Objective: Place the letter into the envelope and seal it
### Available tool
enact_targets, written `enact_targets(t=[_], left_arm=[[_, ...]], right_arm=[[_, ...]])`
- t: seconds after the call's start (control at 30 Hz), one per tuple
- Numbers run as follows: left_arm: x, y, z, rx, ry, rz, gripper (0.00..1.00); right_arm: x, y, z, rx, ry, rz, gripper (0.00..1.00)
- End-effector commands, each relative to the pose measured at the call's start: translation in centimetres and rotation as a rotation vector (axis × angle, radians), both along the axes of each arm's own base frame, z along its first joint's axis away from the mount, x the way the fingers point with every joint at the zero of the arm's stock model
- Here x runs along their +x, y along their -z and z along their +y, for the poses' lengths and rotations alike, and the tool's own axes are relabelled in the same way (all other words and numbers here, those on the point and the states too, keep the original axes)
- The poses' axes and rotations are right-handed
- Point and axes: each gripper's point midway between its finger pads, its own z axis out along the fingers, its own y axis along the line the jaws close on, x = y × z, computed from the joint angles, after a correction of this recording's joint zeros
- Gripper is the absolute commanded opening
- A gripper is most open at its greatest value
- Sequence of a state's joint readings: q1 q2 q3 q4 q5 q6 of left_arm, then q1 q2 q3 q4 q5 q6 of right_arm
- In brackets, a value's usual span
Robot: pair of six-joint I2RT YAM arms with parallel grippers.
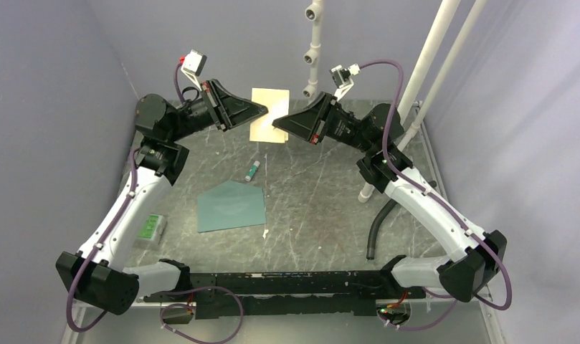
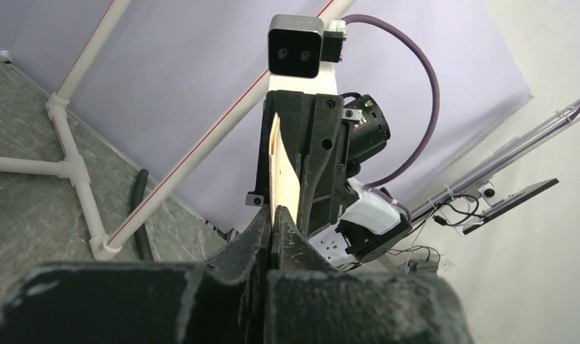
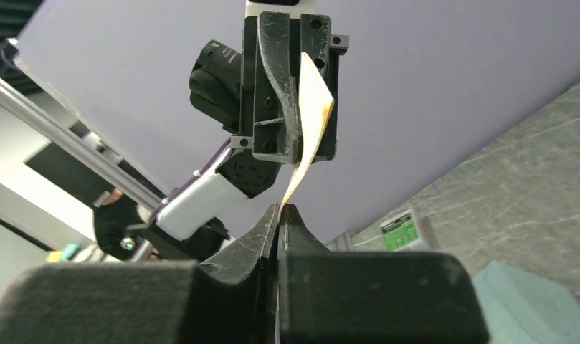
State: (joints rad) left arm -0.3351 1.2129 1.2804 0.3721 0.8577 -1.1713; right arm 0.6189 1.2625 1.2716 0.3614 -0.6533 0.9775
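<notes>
Top external view: left gripper (image 1: pixel 264 110) and right gripper (image 1: pixel 276 123), jaws closed, pinch the cream-tan rectangular paper letter (image 1: pixel 269 99) aloft, partly masking it; flat teal paper envelope (image 1: pixel 231 206) lies on the table, near a possible glue stick (image 1: pixel 253 170).

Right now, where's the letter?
In the top view the letter is far centre, pinched between left gripper and right gripper, beyond the envelope.

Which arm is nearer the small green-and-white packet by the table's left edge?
Left. The left arm runs right alongside the packet, its white forearm just left of it. The right arm is across the table, well off to the packet's right.
</notes>
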Motion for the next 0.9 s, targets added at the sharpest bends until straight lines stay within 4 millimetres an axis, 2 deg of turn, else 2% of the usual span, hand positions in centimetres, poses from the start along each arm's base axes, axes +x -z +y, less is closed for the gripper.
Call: enact_targets(t=[0.0,0.03,0.1,0.17,0.23,0.27,0.33,0.4,0.5,0.57,0.8,0.87], left_arm=[[-1.1,-0.9,0.7,0.005,-0.038,-0.059,0.08],[-0.9,-0.6,0.8,0.026,-0.054,-0.059,0.18],[-0.1,0.9,1.2,0.096,-0.125,-0.033,0.45],[1.1,4.3,2.5,0.224,-0.251,0.062,0.64],[2.5,8.2,4.7,0.354,-0.419,0.166,0.75],[3.1,10.9,6.1,0.427,-0.507,0.239,0.79],[3.7,16.0,9.3,0.562,-0.677,0.387,0.83],[3.3,20.9,12.2,0.685,-0.805,0.525,0.86],[2.4,26.7,15.2,0.822,-0.904,0.693,0.9],[2.2,29.4,16.6,0.877,-0.937,0.774,0.92],[3.6,37.7,21.6,0.953,-1.027,1.028,0.92],[4.1,39.3,22.8,0.96,-1.055,1.064,0.92]], right_arm=[[0.4,-2.1,-0.5,0.083,0.052,-0.031,0.0],[1.0,-1.6,-0.3,0.062,0.067,-0.011,0.0],[2.4,0.1,0.0,-0.004,0.117,0.032,0.0],[4.2,2.8,0.0,-0.109,0.196,0.061,0.0],[6.6,6.4,-0.6,-0.223,0.32,0.095,0.0],[7.5,8.3,-1.0,-0.279,0.373,0.104,0.0],[9.0,11.8,-1.8,-0.394,0.446,0.12,0.0],[10.1,14.9,-2.1,-0.486,0.487,0.138,0.0],[11.1,17.8,-2.2,-0.565,0.514,0.148,0.0],[11.7,19.7,-2.2,-0.611,0.522,0.161,0.0],[13.2,23.8,-1.3,-0.707,0.497,0.171,0.0],[13.7,25.0,-0.5,-0.736,0.463,0.149,0.0]])
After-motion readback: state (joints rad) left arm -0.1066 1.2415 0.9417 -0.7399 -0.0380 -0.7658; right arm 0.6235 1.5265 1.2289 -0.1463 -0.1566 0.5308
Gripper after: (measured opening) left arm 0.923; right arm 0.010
